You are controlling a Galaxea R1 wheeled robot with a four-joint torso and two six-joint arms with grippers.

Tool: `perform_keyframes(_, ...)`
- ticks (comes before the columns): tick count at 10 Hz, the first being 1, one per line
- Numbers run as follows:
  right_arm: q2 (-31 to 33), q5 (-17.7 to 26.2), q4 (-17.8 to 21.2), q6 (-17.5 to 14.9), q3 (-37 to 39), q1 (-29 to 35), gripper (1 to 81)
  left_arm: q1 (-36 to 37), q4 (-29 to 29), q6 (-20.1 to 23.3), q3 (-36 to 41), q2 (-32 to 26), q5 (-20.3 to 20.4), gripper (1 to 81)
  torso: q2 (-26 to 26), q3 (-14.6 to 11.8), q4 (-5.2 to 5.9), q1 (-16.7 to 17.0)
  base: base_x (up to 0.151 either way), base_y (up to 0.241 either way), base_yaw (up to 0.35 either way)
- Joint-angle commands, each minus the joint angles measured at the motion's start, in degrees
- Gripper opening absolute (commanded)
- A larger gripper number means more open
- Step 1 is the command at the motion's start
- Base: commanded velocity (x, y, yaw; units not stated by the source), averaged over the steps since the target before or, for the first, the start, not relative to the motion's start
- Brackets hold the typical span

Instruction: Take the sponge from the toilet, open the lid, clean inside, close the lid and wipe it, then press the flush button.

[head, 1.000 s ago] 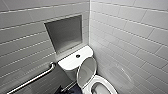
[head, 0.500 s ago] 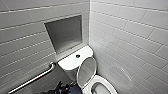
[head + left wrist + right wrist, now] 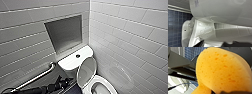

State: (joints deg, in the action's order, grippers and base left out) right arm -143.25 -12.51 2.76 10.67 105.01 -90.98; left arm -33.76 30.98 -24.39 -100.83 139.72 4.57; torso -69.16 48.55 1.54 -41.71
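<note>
Two steps look done: the lid of the toilet stands raised, and the right gripper is clamped on the sponge. Cleaning inside is in hand, I think; next the sponge must go down into the bowl.

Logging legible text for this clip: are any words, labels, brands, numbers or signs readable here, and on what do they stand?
Bluish printed label on the white ceramic of the toilet, left wrist view: too blurred to read.
No writing can be made out on the tank top, flush button, lid, wall tiles or sponge.
</note>
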Motion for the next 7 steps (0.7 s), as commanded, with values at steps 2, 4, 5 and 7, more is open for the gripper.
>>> perform_keyframes(2,1.4,3.8,-2.6,-0.2,-2.3,-1.9,1.0,8.3,0.5,-1.0,-0.5,0.9,-2.5,81.1,0.0,0.0,0.00,0.0,0.000,0.000,0.000)
perform_keyframes(4,0.8,3.8,-2.3,-0.1,-0.9,-1.8,1.0,8.0,-0.4,-1.0,-1.3,3.7,-3.2,81.1,0.0,0.0,0.00,0.0,0.000,0.000,0.000)
perform_keyframes(5,0.5,3.8,-2.2,-0.1,-0.1,-1.7,1.0,7.7,-0.5,-0.8,-1.0,4.7,-3.4,81.1,0.0,0.0,0.00,0.0,0.000,0.000,0.000)
perform_keyframes(7,0.5,3.7,-2.2,0.0,0.0,-1.5,1.0,6.7,-0.3,-0.7,-0.5,6.0,-5.9,81.1,0.0,0.0,0.00,0.0,0.000,0.000,0.000)
